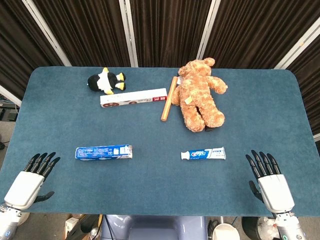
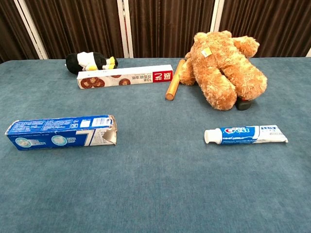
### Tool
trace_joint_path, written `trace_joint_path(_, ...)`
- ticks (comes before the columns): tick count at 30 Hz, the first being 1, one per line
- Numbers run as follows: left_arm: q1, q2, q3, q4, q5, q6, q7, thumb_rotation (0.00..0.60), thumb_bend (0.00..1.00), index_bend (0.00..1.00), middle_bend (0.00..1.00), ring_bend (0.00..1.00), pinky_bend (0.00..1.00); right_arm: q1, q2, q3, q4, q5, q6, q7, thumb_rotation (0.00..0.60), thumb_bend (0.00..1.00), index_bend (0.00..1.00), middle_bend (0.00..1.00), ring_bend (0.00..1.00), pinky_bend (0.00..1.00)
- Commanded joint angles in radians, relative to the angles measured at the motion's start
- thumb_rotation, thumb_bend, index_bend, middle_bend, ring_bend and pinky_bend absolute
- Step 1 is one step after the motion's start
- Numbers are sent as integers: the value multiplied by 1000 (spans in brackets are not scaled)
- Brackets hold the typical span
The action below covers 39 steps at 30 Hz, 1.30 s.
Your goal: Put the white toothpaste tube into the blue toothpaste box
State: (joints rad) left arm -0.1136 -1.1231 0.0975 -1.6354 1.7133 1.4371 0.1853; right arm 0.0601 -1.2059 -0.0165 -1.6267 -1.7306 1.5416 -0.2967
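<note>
Matt blue felt-like cloth covers the table [image 2: 155, 194], the teddy bear [image 2: 221, 68] is shaggy plush, the toothpaste tube [image 2: 248, 135] glossy plastic, the blue toothpaste box [image 2: 60, 132] creased cardboard.

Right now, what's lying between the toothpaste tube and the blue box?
Nothing: both views show only bare table between the toothpaste tube and the blue box.

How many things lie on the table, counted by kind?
Soft toys: 2, penguin, teddy bear
Boxes: 2, blue toothpaste box, long white box
Tubes: 1, white toothpaste tube
Wooden sticks: 1, wooden stick
Total: 6
</note>
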Motion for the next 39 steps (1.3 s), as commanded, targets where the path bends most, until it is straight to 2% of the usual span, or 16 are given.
trace_joint_path(1, -1, -10, -3, 13, 23, 21, -13, 600, 0, 0, 0, 0, 0, -2, 1, 1, -3, 5, 1, 4, 600, 405, 0, 24, 2, 87)
trace_joint_path(9, 3, -27, -2, 48, 51, 50, -31, 600, 0, 0, 0, 0, 0, -3, 7, -2, -9, 10, -2, 14, 600, 405, 0, 24, 2, 87)
trace_joint_path(21, -10, -28, -4, 42, 29, 16, -29, 600, 0, 0, 0, 0, 14, -5, 5, -2, -10, 6, 1, 12, 600, 405, 0, 24, 2, 87)
trace_joint_path(27, -68, -54, -59, 36, -12, -52, 36, 600, 0, 0, 0, 0, 36, -5, 10, -6, -11, 2, 2, 22, 600, 405, 0, 24, 2, 87)
trace_joint_path(31, -112, -88, -102, 5, -80, -129, 108, 600, 0, 0, 0, 0, 42, -4, 12, -6, -12, 2, 0, 25, 600, 405, 0, 25, 2, 87)
trace_joint_path(35, -182, -152, -159, -8, -179, -239, 232, 600, 23, 1, 26, 68, 170, -5, 13, -5, -14, 9, -3, 26, 600, 405, 0, 24, 2, 87)
trace_joint_path(39, -234, -212, -196, 11, -257, -310, 310, 600, 55, 42, 112, 128, 197, -6, 16, -6, -18, 10, -3, 28, 600, 405, 0, 25, 2, 87)
